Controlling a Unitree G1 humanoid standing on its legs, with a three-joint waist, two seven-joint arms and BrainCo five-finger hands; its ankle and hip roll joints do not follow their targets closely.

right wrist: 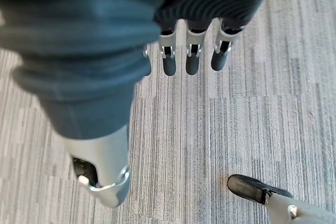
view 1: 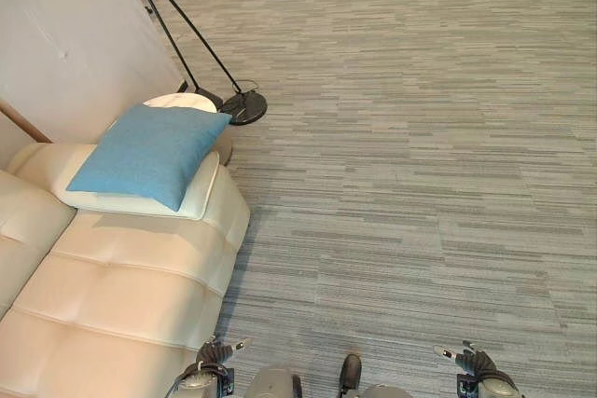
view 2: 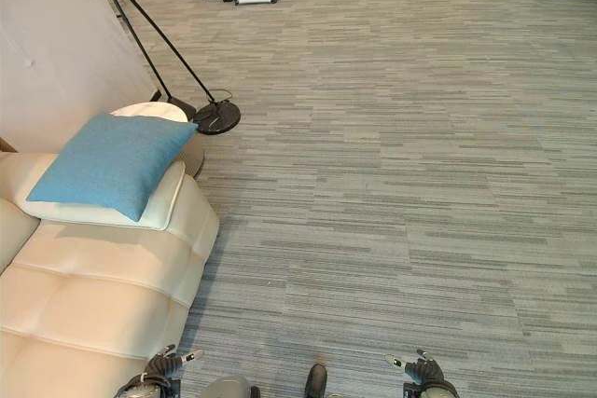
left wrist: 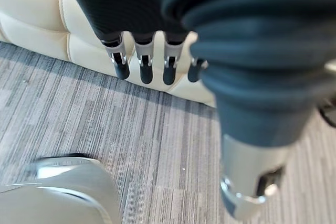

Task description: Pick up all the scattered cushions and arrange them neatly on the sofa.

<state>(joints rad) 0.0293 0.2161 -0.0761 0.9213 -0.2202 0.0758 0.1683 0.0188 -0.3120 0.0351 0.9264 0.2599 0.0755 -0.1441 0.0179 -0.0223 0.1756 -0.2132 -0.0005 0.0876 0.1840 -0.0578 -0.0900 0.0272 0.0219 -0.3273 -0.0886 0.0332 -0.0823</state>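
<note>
One square blue cushion leans on the cream sofa; both hands hang relaxed, empty.

No readable text anywhere.

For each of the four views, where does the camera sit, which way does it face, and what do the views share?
Left eye view: on the head, looking down at the cream sofa, the blue cushion on its armrest, the floor lamp; both robot hands at the lower edge.
Right eye view: same scene slightly offset; left robot hand, right robot hand.
Left wrist view: along straight hanging fingers toward the sofa's side and carpet.
Right wrist view: down straight fingers at carpet.
Shared: carpet everywhere; sofa in three.
</note>
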